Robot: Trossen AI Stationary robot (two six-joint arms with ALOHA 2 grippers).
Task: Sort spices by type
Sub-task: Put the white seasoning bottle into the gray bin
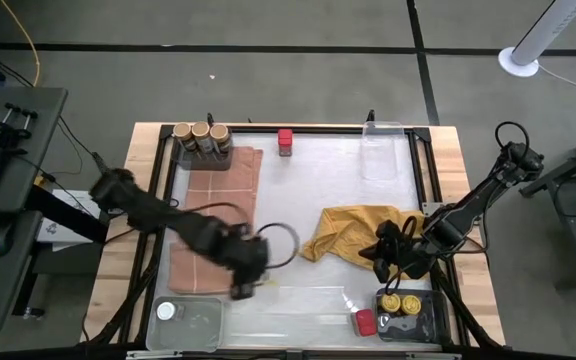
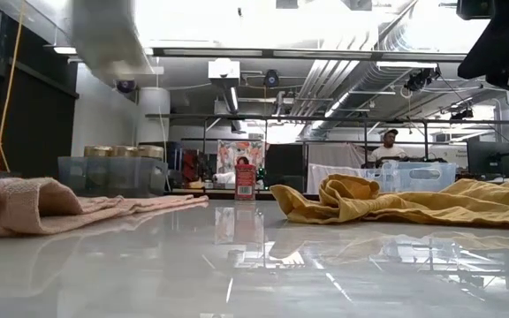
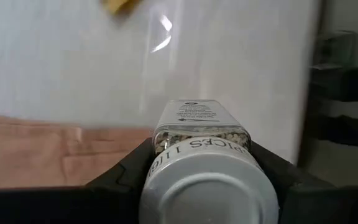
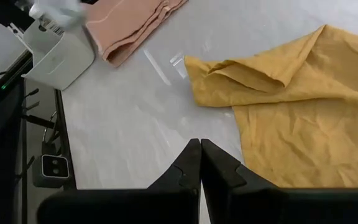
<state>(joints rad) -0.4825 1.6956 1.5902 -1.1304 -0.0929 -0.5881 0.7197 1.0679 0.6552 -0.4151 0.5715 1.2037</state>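
My left gripper (image 1: 240, 288) (image 3: 201, 148) hangs over the near-left table, between the pink cloth (image 1: 213, 215) and the near-left tray (image 1: 203, 325), and is shut on a white-lidded spice jar (image 3: 201, 121). My right gripper (image 1: 380, 262) (image 4: 200, 144) is shut on nothing and hovers at the near edge of the mustard-yellow cloth (image 1: 353, 232). Three tan-lidded jars (image 1: 200, 133) stand in the far-left tray. A red-lidded jar (image 1: 285, 140) stands on the table's far side. One white-lidded jar (image 1: 166, 312) is in the near-left tray. Two yellow-lidded jars (image 1: 401, 300) sit in the near-right tray and a red-lidded one lies on the table just left of it. My left gripper pinches the white-lidded jar between its two fingers (image 3: 135, 165), at the jar's neck just below the lid (image 3: 166, 140). The lid (image 3: 207, 190) faces back toward the wrist and the jar's base points away along the fingers. The jar is lifted clear of the table.
The pink cloth lies flat on the left half and the yellow cloth is crumpled right of centre. An empty clear tray (image 1: 383, 150) sits at the far right. A black frame (image 1: 423, 180) rims the glossy table top. Bare surface lies in the middle and near-centre.
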